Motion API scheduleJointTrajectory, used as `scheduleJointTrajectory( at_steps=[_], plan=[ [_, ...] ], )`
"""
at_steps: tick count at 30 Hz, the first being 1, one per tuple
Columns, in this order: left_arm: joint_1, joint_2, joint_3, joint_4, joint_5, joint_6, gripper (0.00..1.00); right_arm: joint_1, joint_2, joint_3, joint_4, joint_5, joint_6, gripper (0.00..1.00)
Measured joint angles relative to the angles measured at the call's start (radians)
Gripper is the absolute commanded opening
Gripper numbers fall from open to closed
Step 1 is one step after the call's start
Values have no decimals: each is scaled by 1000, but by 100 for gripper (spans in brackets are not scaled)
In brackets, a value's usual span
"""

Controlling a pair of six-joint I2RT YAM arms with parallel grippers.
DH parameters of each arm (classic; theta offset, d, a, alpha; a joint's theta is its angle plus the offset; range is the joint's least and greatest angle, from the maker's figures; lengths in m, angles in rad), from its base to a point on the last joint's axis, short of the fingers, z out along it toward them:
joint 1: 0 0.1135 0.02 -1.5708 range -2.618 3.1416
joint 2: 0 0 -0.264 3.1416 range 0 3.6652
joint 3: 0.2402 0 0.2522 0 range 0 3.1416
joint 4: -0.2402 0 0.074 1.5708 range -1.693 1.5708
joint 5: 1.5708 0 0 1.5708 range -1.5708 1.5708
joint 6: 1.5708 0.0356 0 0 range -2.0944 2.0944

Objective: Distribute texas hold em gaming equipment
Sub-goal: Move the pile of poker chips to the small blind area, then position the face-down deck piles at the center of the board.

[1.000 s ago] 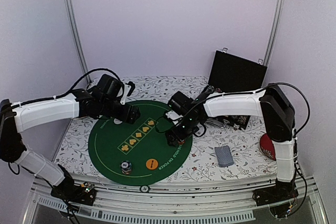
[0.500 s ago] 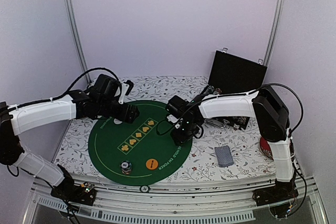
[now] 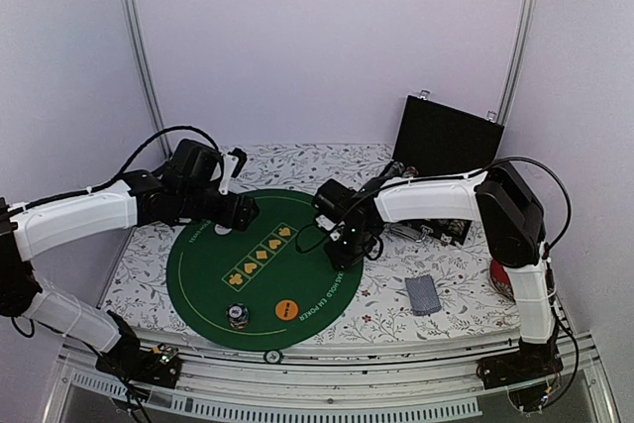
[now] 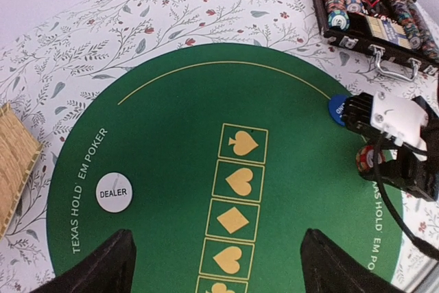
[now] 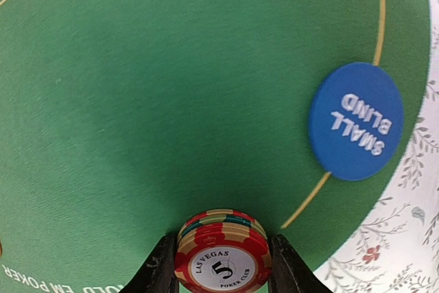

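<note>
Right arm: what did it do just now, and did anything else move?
The right gripper, jaws holding the chip stack, slid a little right toward the edge of the green mat. The left gripper barely moved. Dealer button, orange button, blue-backed cards stayed put.

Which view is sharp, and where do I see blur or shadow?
Left wrist: sharp, the DEALER button reads clearly, the left fingers are dark. Right wrist: a little soft, with a broad shadow on the mat beyond the chips. Top: even light, no glare, lettering too small to read.
</note>
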State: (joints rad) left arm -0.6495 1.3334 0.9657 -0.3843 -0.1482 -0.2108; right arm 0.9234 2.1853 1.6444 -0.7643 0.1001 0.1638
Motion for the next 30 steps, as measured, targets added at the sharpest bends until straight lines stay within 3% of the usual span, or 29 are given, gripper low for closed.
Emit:
scheduleJointTrajectory(
  at_steps=[10,12,19,30],
  plan=[
    [12,-21,0,-1,-21,1,86,-45,0,0,5,-2,-7,33],
    [14,-21,0,-2,-22,1,86,-45,0,0,5,-3,-8,44],
    [18,-33,0,-3,-24,11,86,-51,0,-1,5,1,-11,97],
    [37,-37,85,-61,-7,72,89,-75,-87,49,-41,-84,-89,99]
  ],
)
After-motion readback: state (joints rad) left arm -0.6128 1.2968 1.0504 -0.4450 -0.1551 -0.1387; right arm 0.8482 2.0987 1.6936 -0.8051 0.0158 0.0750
